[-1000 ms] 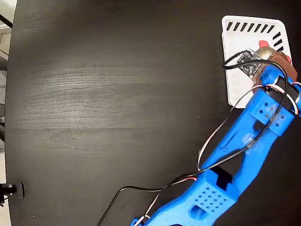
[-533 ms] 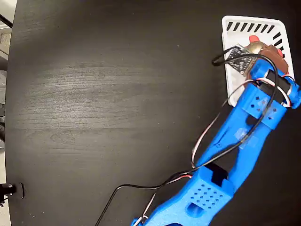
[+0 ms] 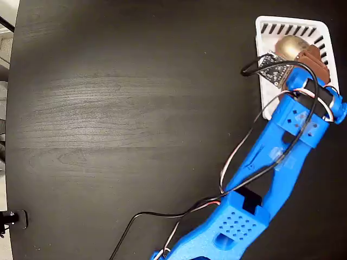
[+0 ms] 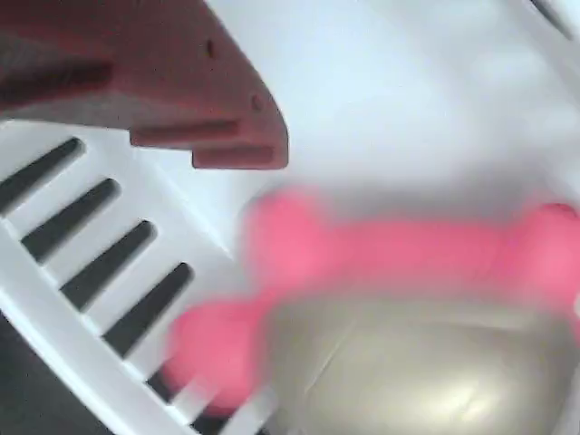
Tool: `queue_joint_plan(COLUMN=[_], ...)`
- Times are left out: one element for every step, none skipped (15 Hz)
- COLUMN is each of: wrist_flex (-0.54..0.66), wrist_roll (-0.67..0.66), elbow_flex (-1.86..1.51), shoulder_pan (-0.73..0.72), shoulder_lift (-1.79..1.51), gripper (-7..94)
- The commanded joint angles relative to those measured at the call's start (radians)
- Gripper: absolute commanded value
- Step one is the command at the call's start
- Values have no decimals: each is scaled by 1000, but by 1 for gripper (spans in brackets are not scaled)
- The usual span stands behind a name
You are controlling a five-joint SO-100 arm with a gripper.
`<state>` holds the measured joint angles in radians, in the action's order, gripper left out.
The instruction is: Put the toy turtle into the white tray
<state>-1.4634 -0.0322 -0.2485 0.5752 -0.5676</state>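
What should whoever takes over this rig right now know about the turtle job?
End effector: over the tray's top end in the fixed view; whether it is open or shut on the turtle cannot be told. One brown finger shows in the wrist view, clear of the turtle.
Turtle: gold shell visible within the tray's outline, near the slotted rim. Blurred in the wrist view, so resting or held is unclear.
Tray: at the table's top right corner in the fixed view.
Done: turtle carried to the tray.
Left: confirm release, then retract the arm.

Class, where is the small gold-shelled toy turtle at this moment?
In the fixed view, the gold-shelled toy turtle sits at upper right, over the white slotted plastic tray, near its slotted top rim, beside the gripper.
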Motion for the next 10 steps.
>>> queue_joint_plan(wrist_flex=[-11, -11, -17, -21, -28, -23, 5, 95, 218, 304], wrist_roll=[-20, -21, -14, 9, 40, 71, 98, 127, 147, 155], elbow_flex=[48, 49, 48, 37, 8, -49, -132, -255, -414, -560], shoulder_pan=[12, 14, 14, 11, 2, -11, -31, -55, -89, -133], shoulder_lift=[-54, -61, -86, -121, -172, -239, -318, -402, -495, -584], gripper=[52, 52, 49, 33, 8, 0, 0, 0, 0, 0])
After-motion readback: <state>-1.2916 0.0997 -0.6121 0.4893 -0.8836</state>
